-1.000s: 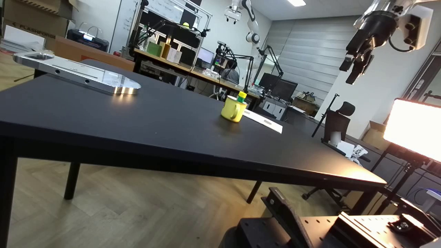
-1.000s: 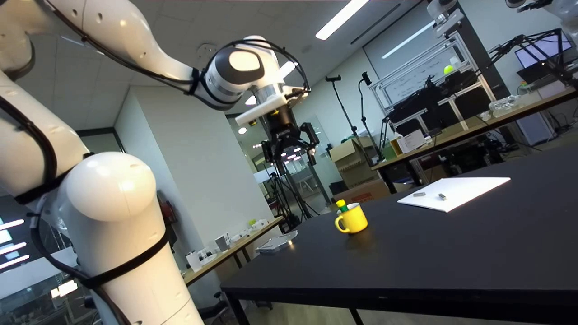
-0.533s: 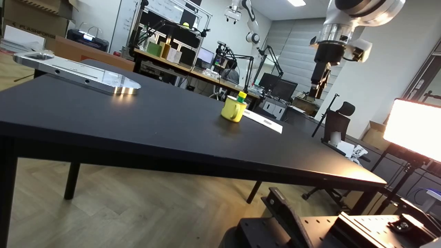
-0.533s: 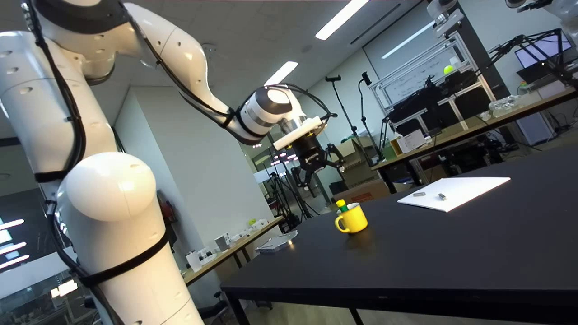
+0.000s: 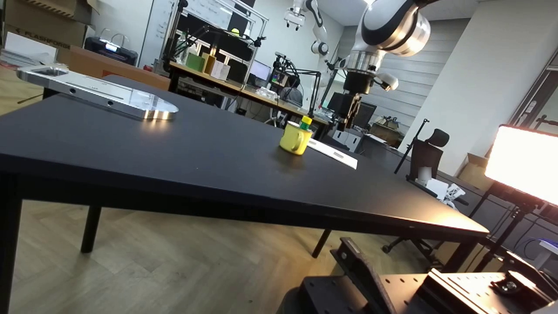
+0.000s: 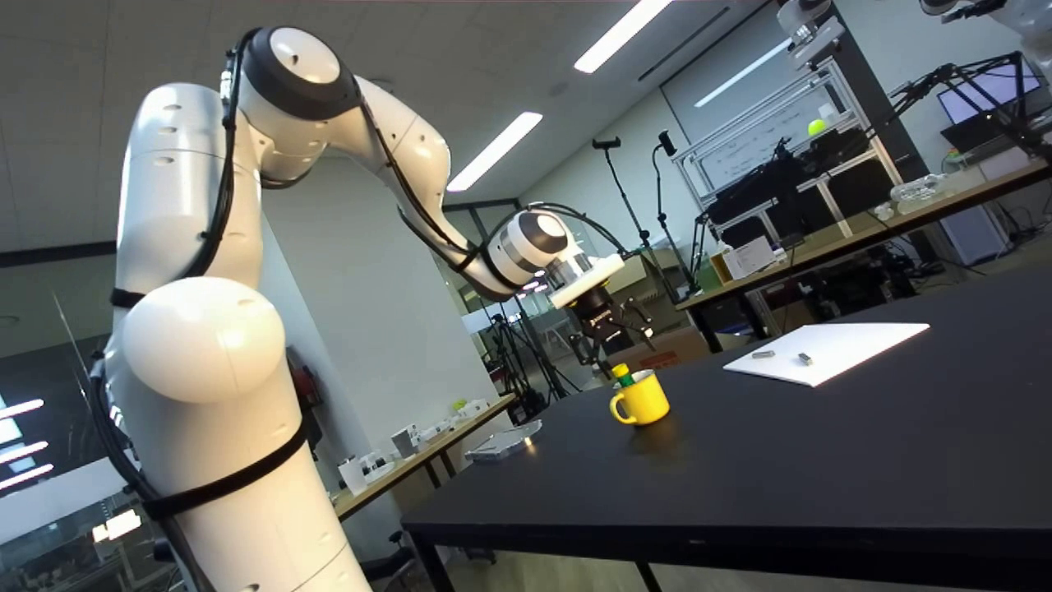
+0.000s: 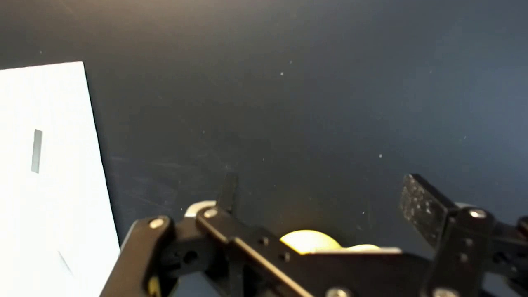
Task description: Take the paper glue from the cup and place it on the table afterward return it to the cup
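The yellow cup (image 5: 291,141) stands upright on the black table (image 5: 196,152); it also shows in an exterior view (image 6: 646,400). The paper glue (image 5: 306,122), green with a yellow cap, stands tilted inside the cup and pokes above its rim; it also shows in an exterior view (image 6: 623,376). My gripper (image 6: 626,352) is open and empty, above and beyond the cup there. In an exterior view my gripper (image 5: 345,124) is right of the cup, apart from it. In the wrist view, my gripper (image 7: 319,187) hides most of the cup (image 7: 310,241); the glue is hidden.
A white board (image 6: 830,349) with small grey pieces on it lies on the table near the cup; it also shows in the wrist view (image 7: 49,173). A metal plate (image 5: 100,93) lies at the table's far end. A bright lamp (image 5: 523,161) stands beside the table.
My arm has swung over the table and come down, bringing the open gripper closer to the cup. The cup and glue have not moved.
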Action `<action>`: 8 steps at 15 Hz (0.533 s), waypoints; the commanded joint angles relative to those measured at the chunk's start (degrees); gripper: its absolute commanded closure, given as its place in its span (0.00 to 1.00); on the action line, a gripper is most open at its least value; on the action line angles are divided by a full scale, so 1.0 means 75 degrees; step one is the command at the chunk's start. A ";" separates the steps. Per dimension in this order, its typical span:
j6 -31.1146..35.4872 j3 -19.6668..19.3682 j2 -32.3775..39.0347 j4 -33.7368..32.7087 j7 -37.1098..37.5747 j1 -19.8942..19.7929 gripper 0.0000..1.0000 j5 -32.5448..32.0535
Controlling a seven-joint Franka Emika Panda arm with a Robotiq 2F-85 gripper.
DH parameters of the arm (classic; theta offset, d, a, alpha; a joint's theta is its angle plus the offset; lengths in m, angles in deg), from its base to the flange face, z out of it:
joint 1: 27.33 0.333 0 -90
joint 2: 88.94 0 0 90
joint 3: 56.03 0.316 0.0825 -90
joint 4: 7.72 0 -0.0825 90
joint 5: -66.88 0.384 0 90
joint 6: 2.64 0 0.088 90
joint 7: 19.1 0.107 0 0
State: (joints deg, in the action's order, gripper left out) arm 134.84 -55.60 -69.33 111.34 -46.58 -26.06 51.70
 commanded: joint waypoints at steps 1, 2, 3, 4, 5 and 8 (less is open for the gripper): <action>0.0091 0.0215 0.0971 -0.1149 0.0151 -0.0001 0.00 -0.0018; 0.0119 0.0264 0.1153 -0.1359 0.0147 0.0008 0.00 -0.0003; 0.0090 0.0310 0.1303 -0.1548 0.0146 0.0026 0.00 0.0001; 0.0083 0.0339 0.1428 -0.1713 0.0163 0.0046 0.00 -0.0014; 0.0040 0.0380 0.1530 -0.1869 0.0169 0.0061 0.00 0.0000; -0.0082 0.0500 0.1727 -0.2214 0.0174 0.0077 0.00 0.0115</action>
State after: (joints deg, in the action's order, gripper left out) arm 136.14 -52.56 -58.39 98.78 -46.51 -25.73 52.15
